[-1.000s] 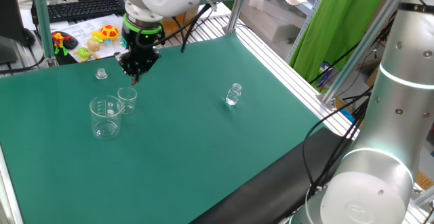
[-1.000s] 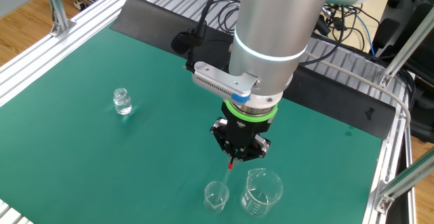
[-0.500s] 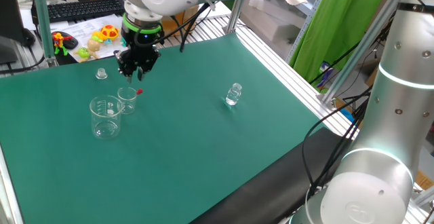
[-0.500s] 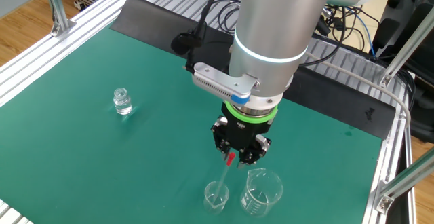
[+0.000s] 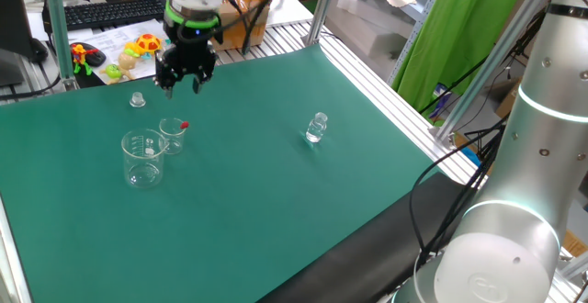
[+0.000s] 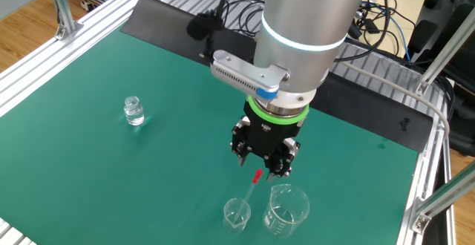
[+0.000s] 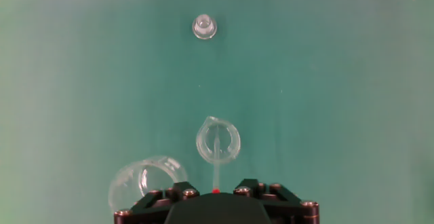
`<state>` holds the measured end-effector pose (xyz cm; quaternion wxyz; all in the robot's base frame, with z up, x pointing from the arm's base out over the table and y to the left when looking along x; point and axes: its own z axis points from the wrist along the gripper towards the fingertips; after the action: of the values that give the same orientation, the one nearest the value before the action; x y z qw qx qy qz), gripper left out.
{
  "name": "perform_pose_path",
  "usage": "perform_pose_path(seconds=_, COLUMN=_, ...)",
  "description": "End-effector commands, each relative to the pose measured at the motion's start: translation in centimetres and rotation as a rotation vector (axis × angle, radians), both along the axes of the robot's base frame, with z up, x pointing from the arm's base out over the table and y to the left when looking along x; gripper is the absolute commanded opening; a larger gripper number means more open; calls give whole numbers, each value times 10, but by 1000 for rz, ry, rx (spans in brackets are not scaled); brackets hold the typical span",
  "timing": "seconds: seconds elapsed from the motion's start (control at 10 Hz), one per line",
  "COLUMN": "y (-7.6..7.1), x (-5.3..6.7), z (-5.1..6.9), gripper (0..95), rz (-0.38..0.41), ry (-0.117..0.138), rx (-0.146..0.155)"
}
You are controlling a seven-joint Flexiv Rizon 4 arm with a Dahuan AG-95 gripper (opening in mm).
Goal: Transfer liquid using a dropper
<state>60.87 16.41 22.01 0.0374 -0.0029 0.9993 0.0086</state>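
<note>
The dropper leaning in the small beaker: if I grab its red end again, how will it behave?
The dropper looks thin and light, so it will probably lift easily. It leans on the small beaker rim, so a sideways nudge may slide it around or tip that beaker. Its slim clear stem looks fragile. The gripper hangs above it.
</note>
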Motion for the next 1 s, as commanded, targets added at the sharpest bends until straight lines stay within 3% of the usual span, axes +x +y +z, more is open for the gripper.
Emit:
perform_pose_path(seconds=0.1, y=-6, x=5, z=21, gripper=0, rz=8, ry=0, rx=-34)
perform_pose_path(seconds=0.2, y=-7, x=7, z=23, gripper=0, rz=9, ry=0, rx=-49)
perform_pose_path(seconds=0.3, y=-13, x=13, z=27, gripper=0, rz=18, ry=-11, rx=-102)
perform_pose_path(seconds=0.4, y=-17, x=15, z=27, gripper=0, rz=13, ry=-13, rx=-108)
perform_pose_path(seconds=0.6, y=-23, x=14, z=26, gripper=0, rz=-10, ry=-4, rx=-89)
perform_pose_path(seconds=1.0, y=-39, x=10, z=21, gripper=0, rz=-5, ry=-2, rx=-79)
